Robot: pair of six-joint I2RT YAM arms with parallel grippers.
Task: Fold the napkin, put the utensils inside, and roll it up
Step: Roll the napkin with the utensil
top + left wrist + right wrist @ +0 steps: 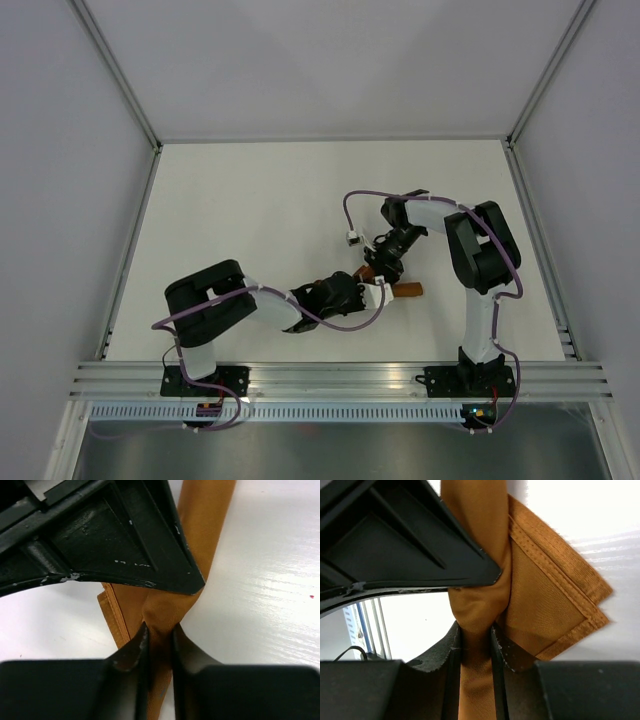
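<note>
Left claw [160, 630], right claw [474, 630] pinch napkin [545, 595]

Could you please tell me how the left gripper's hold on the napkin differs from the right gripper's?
The left gripper pinches a thin ridge of the napkin; the right gripper clamps a thicker bunched roll. Beside the right gripper a hemmed folded corner fans out; beside the left gripper only a narrow hemmed strip shows. Both are shut on the same cloth.
</note>
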